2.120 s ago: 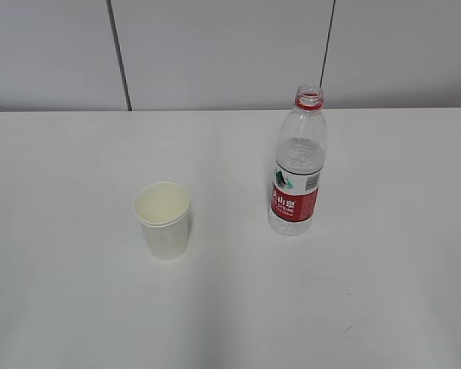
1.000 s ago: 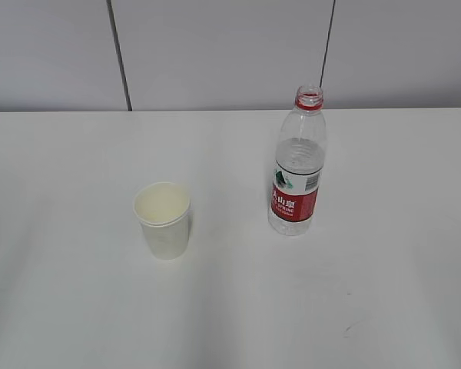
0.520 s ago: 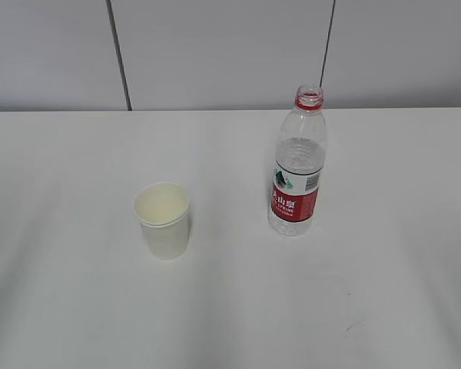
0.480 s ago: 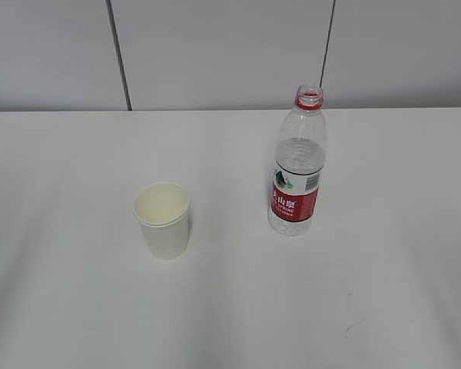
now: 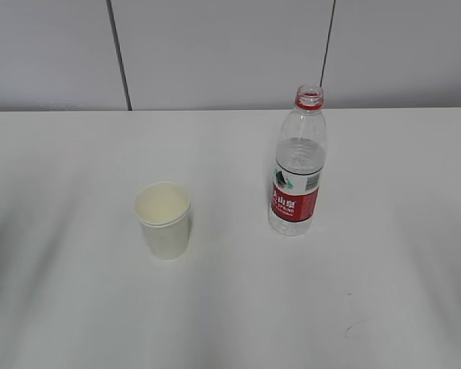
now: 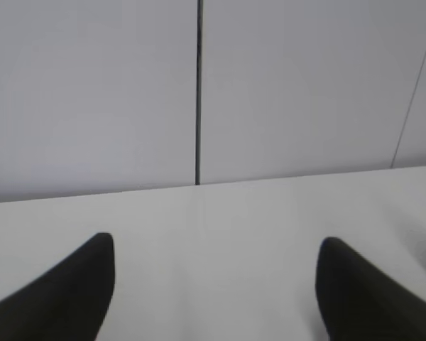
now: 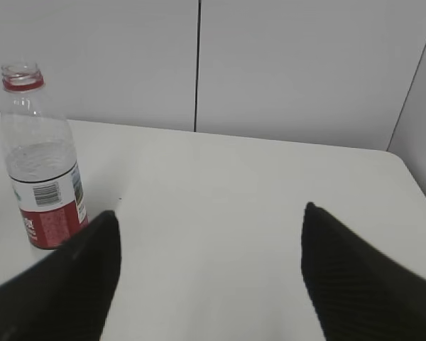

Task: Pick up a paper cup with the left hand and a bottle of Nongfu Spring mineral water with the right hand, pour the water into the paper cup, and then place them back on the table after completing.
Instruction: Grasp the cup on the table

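Clear bottle (image 7: 42, 160) left of gaping right claw (image 7: 209, 241), seemingly apart

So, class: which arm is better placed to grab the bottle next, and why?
The right. Its open gripper already has the bottle in its wrist view, ahead and left of its fingers. The left gripper sees only bare table; the bottle stands right of the cup.

Only fingertips show — the left hand (image 6: 214, 284) has smooth matte black tapered fingers (image 6: 71, 295); the right hand (image 7: 209, 266) has black, finely ribbed ones.
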